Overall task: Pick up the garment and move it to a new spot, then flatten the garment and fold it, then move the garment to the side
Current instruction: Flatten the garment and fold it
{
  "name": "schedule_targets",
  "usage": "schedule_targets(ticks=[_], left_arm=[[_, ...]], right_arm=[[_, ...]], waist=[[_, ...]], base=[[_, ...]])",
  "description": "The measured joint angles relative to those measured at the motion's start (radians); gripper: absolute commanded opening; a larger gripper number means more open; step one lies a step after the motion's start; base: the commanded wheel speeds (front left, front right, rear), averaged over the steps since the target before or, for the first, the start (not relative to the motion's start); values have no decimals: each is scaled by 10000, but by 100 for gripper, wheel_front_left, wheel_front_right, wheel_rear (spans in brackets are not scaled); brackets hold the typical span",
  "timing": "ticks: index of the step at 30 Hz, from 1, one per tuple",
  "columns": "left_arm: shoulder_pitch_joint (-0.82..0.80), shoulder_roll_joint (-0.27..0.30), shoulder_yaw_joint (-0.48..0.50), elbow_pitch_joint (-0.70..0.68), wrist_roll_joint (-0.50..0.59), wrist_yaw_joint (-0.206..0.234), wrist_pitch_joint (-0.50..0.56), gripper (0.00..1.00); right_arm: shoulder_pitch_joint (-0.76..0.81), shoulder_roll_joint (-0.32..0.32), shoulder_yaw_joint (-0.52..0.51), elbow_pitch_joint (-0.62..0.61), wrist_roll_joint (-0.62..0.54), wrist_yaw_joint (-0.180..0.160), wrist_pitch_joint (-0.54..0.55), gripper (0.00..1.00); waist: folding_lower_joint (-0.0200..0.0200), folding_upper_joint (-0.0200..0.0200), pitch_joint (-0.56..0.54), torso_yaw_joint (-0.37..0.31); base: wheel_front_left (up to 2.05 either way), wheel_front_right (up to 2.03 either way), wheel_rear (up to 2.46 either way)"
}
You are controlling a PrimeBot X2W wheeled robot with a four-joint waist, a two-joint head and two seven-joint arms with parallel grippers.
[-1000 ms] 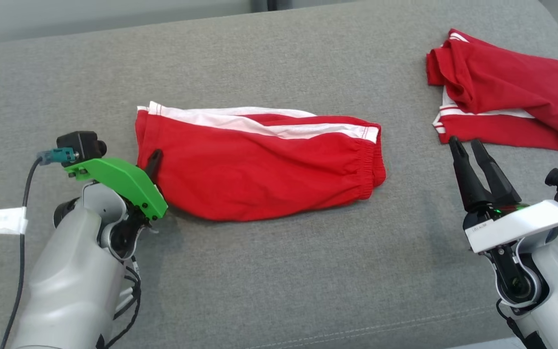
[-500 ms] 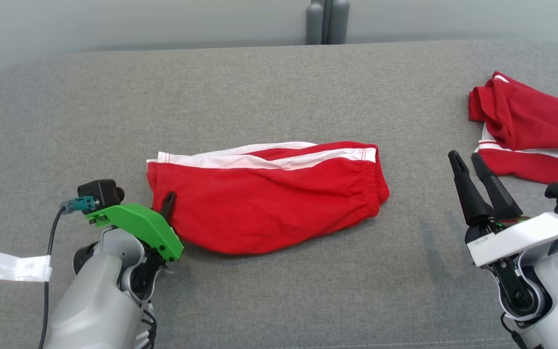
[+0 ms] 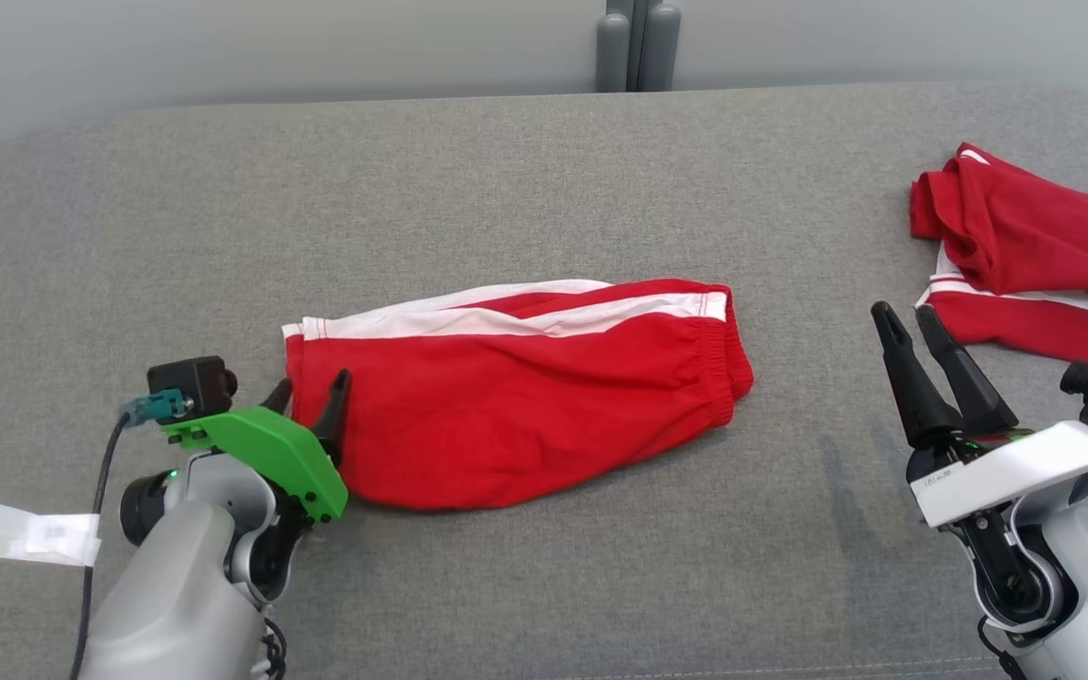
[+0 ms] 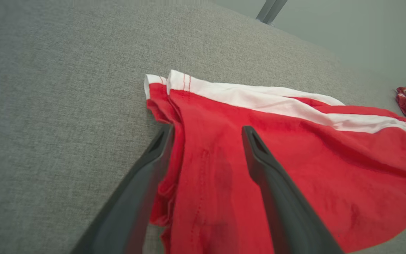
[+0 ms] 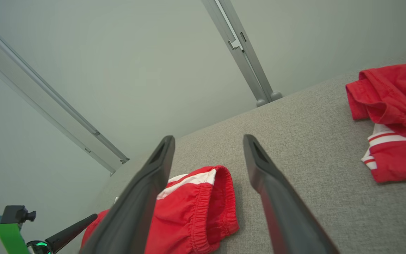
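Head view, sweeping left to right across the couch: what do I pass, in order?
white tape → left pincer, open at the shorts' left end → red shorts → right pincer, open above the grey cushion → second red garment

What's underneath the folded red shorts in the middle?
The grey upholstered surface shows all round the red shorts, and a lower fabric layer peeks out at their left hem. Anything else beneath is covered.
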State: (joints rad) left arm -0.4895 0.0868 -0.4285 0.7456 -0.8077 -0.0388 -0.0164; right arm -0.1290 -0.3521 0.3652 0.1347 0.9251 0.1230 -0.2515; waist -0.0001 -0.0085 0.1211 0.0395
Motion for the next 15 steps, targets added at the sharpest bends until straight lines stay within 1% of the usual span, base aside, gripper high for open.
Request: schedule_targets(ticks=[2, 6, 10, 15], left_arm=[[23, 297, -31, -130, 263, 128, -146, 100], [40, 640, -42, -384, 600, 343, -466, 100], [57, 886, -255, -846, 988, 401, -809, 100], [88, 1037, -399, -1513, 1509, 405, -1371, 100]], right_arm=[[25, -13, 0, -13, 0, 0, 0, 100], [173, -29, -4, -29, 2, 0, 0, 100], [184, -100, -23, -46, 2, 0, 0, 100], [184, -234, -33, -92, -35, -6, 0, 100]], waist=[[0, 0, 11, -49], [0, 0, 11, -89], [0, 0, 7, -83], [0, 0, -4, -23]], base=[[0, 0, 0], [0, 0, 0], [0, 0, 0], [0, 0, 0]])
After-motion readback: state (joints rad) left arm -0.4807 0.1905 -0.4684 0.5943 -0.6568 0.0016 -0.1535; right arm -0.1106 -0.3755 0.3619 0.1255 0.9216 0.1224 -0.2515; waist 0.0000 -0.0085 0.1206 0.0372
